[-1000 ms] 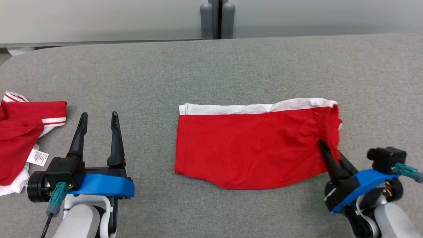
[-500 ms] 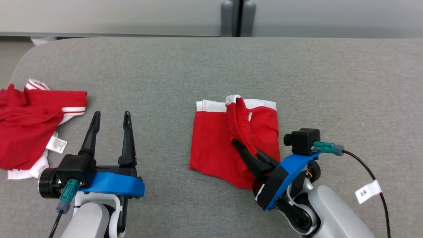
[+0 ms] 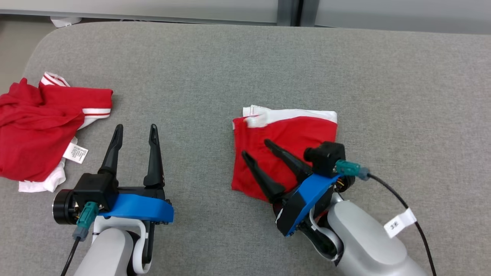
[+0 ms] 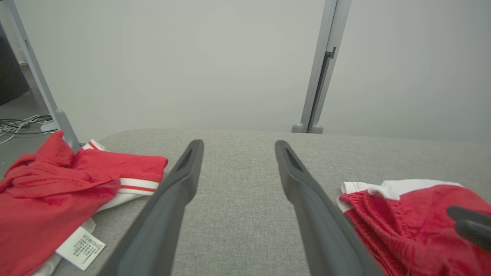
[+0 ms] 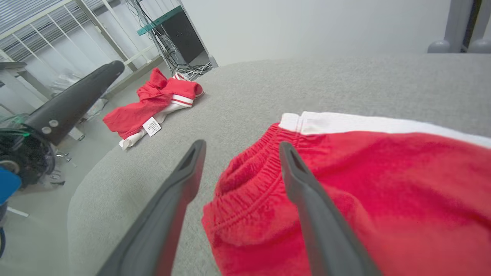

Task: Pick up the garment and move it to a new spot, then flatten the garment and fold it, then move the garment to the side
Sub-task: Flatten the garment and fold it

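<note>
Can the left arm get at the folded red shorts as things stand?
Probably yes, at the left edge: the left end effector is open, with bare grey table between it and the folded red shorts. The right end effector, open over their near side, would crowd a grasp there.

A robotics lab — bare partition panels (image 4: pixel 191 65) on metal posts (image 4: pixel 320 76), loose cables (image 4: pixel 21 124) far left by a dark equipment cabinet (image 5: pixel 186 38), a grey-covered desk (image 3: pixel 230 69).
</note>
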Robot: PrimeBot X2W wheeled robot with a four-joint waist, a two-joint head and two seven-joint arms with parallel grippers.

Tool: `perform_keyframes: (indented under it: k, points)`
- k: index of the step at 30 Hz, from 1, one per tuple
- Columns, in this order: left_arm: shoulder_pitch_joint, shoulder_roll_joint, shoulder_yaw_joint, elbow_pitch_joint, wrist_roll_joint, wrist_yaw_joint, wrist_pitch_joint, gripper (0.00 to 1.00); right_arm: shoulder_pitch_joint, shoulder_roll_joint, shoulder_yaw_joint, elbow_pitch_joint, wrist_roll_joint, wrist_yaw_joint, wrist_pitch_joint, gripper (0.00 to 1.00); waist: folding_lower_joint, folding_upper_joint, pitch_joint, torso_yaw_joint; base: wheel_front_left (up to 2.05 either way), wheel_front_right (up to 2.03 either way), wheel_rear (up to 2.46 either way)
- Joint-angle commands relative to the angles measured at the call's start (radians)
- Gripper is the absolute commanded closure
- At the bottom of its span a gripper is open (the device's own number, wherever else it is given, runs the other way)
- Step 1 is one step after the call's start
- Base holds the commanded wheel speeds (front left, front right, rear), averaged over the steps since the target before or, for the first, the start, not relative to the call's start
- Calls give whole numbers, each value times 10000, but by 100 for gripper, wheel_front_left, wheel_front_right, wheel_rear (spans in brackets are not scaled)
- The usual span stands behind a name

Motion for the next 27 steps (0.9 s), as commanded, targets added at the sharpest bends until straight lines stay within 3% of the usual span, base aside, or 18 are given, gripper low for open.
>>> perform_keyframes:
  k: [1, 4, 7, 11, 19, 27]
  points:
    - [-163, 1, 46, 31, 7, -21, -84, 0, -133, -164, 186, 26, -223, 4, -226, 0, -1, 0, -30, -61, 0, 0, 0]
    - [-95, 37, 89, 58, 14, 2, -92, 0, -249, -475, 511, -105, -750, 3, -1005, 0, -1, 0, -108, -221, 0, 0, 0]
    - [13, 84, 121, 38, 38, 55, -91, 0, -191, -797, 123, -398, -1319, 3, -1413, 0, -1, 0, -204, -432, 0, 0, 0]
    - [225, 241, 200, 48, 57, 158, -88, 0, 679, -1248, -1643, -1206, -2083, 3, -1564, 0, -1, 0, -440, -837, 0, 0, 0]
    - [606, 444, 244, 30, -56, 216, -24, 0, 2665, -1373, -4771, -2483, -2923, 3, -1567, 0, -1, 0, -1027, -1321, 0, 0, 0]
    - [1239, 703, 164, 74, -221, 110, 206, 0, 4357, -820, -6401, -3700, -3743, 3, -660, 0, -1, 0, -1829, -1460, 0, 0, 0]
